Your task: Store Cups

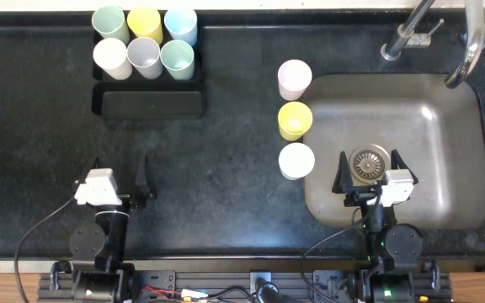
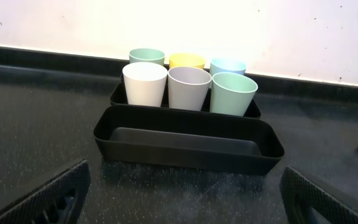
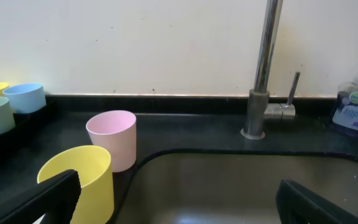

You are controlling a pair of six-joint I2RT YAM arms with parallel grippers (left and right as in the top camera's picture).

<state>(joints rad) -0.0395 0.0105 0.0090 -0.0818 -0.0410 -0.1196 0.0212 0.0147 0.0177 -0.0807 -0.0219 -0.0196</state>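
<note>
Three loose cups stand in a column on the dark counter beside the sink: a pink cup [image 1: 294,78] [image 3: 112,139], a yellow cup [image 1: 295,119] [image 3: 79,181] and a white cup [image 1: 296,161]. Several pastel cups [image 1: 145,42] [image 2: 188,84] fill the black tray's [image 1: 102,74] far compartment. Its near compartment [image 1: 150,103] [image 2: 185,142] holds nothing. My left gripper [image 1: 122,179] [image 2: 182,193] is open, well above the counter, facing the tray. My right gripper [image 1: 369,168] [image 3: 179,199] is open above the sink basin, right of the white cup.
The steel sink [image 1: 445,126] has a drain [image 1: 369,162] just under the right gripper. A tap [image 1: 411,29] [image 3: 263,74] rises at its far rim, with a soap bottle [image 3: 356,106] further right. Bare counter [image 1: 226,168] lies between tray and loose cups.
</note>
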